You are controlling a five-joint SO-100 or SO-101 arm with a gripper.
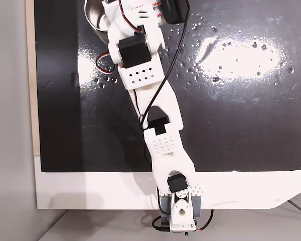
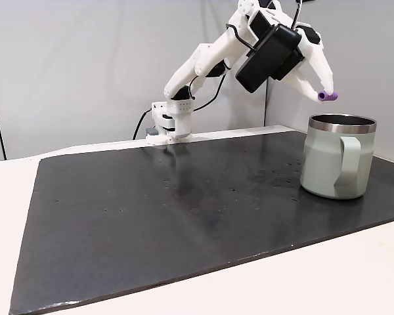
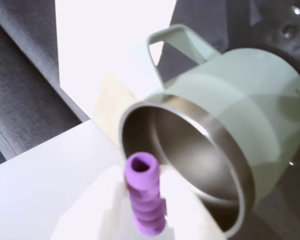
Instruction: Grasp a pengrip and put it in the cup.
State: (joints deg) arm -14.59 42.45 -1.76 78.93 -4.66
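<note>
In a fixed view from the side, the large matte black mat (image 2: 151, 216) covers most of the pale table (image 2: 354, 275). Toward the back, left of centre, the white plastic arm (image 2: 203, 62) rises from its base at the mat's far edge and reaches rightward. At its end the white two-finger gripper (image 2: 323, 94) points down and to the right, its fingers closed on the tiny light-purple ribbed rubber pengrip (image 2: 328, 96), which sticks out sideways at the tips. The pengrip hangs in the air just above the rim of the round pale-green mug-shaped cup with a steel rim and a handle (image 2: 335, 161), over its left part and clear of it. The cup stands upright on the mat near the right edge.

In a fixed view from above, the shiny inside of the cup (image 1: 94, 15) shows at the top edge, left of the arm (image 1: 140, 70), which partly covers it.

In the wrist view, the pengrip (image 3: 145, 200) sits clamped between the blurred white fingers (image 3: 182, 200), its open end facing up toward the camera, with the cup's steel-lined mouth (image 3: 200, 160) just to its right and beyond it
</note>
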